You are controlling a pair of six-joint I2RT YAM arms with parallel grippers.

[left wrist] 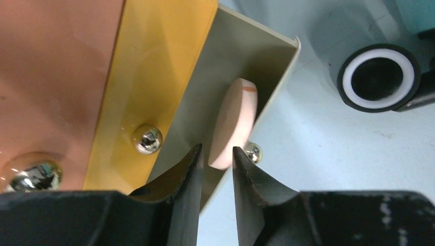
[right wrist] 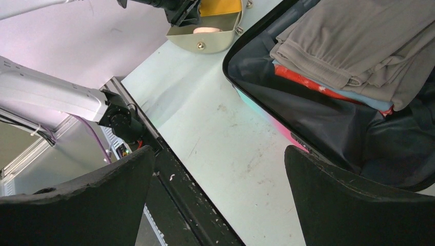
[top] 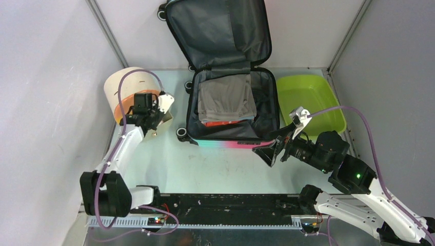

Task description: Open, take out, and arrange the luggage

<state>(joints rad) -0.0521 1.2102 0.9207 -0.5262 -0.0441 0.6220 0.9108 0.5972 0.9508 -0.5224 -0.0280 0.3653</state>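
Two end effectors: left end effector [left wrist: 216, 149] narrowly parted about a pink disc [left wrist: 233, 118], grip unclear; right end effector [right wrist: 219, 154] spread wide over the scuffed pale desk [right wrist: 225, 133]. Luggage [top: 218, 31] lies open mid-desk, lid against the pale back wall [top: 308, 25].

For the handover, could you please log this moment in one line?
luggage open, clothes inside; left end effector slightly parted at small box; right end effector open, near luggage front
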